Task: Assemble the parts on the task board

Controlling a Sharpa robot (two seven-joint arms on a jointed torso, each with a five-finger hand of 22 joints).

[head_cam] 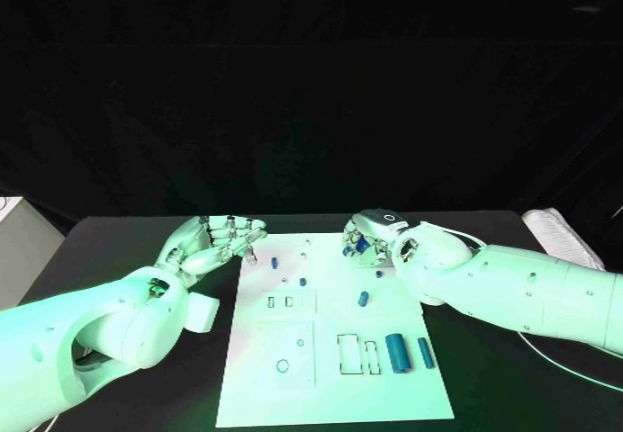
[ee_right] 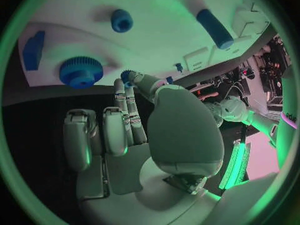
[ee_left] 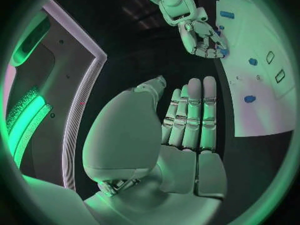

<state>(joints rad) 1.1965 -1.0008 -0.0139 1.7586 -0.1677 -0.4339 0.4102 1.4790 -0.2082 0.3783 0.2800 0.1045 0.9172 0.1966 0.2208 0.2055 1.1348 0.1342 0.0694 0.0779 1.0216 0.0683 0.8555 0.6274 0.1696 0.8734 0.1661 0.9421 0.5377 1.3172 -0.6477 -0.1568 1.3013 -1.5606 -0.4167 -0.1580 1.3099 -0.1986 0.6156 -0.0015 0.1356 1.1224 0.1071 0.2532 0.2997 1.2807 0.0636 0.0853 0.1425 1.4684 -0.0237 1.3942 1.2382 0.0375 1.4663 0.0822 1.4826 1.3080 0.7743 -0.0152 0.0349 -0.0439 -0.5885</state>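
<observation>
Nearest the robot, two blue cylinders (head_cam: pixel 397 351) lie on the task board (head_cam: pixel 331 387) beside its empty rectangular slots, untouched. Further up, small blue pegs (head_cam: pixel 365 296) stand mid-board. At the far edge the right hand (head_cam: pixel 374 241) curls its fingers over a small blue gear (ee_right: pixel 128 76), apparently pinched between thumb and fingertip (the grip looks shallow). The left hand (head_cam: pixel 214 241) hovers just off the board's far left corner, fingers extended, close together and holding nothing. The risk: the gear could slip from so slight a pinch, or meet its post tilted and jam.
</observation>
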